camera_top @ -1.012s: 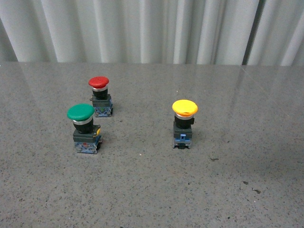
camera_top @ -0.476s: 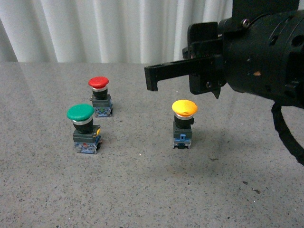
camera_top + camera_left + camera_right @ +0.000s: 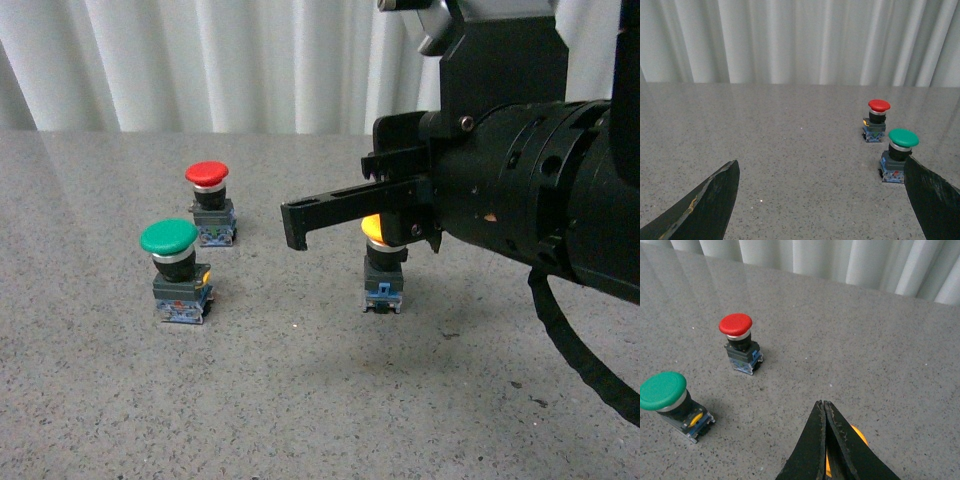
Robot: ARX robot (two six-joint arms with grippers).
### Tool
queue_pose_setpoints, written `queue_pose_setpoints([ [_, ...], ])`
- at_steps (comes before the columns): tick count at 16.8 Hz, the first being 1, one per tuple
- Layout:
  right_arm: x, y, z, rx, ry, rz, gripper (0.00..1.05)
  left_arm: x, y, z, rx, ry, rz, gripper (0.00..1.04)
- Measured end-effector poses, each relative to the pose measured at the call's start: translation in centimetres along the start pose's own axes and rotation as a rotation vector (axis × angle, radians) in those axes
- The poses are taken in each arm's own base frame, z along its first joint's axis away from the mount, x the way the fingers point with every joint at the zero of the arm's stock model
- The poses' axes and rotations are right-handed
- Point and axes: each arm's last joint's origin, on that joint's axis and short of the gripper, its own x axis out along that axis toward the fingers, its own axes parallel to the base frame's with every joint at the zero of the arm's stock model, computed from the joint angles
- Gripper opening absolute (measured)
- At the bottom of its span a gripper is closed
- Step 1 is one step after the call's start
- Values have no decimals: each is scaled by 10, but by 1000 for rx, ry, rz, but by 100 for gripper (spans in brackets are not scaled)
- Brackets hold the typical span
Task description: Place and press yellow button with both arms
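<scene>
Pale pleated curtain (image 3: 200, 60) closes off the back of the scene, and in front of it runs a grey speckled stone-look tabletop (image 3: 300, 400) with a faint sheen.

The right gripper (image 3: 823, 407), long and black with two fingers, has its fingers pressed together along their length with nothing between them. In the front view this gripper (image 3: 297, 224) reaches leftward from the bulky black cylindrical right arm (image 3: 530, 190), and it crosses in front of the cap of the yellow button (image 3: 384, 270), a small push-button switch with a yellow-orange mushroom cap, black body and blue-grey block. That switch stands upright on the table near its middle; whether the fingers touch the cap cannot be told. From the right wrist only a sliver of yellow (image 3: 858, 435) shows beside the fingers.

The left gripper (image 3: 821, 165) has its two dark fingers spread wide apart above bare tabletop, holding nothing.

Three switches stand on the table, one of each colour. The green-capped switch (image 3: 178, 270) is well to the left of the yellow one, and the red-capped switch (image 3: 210, 205) stands just behind the green, nearer the curtain. All are upright and apart from one another.
</scene>
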Motion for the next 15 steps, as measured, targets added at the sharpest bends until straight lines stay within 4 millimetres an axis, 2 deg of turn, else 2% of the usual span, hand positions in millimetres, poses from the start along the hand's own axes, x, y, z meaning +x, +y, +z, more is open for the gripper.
queue_pose_setpoints([
  [6,16,-2,-17,-4,69,-15,2,0,0,0,0,0,0,98],
  [9,18,-5,-22,-3,93,-25,2,0,0,0,0,0,0,98],
  [15,21,-7,-23,10,120,-31,2,0,0,0,0,0,0,98],
])
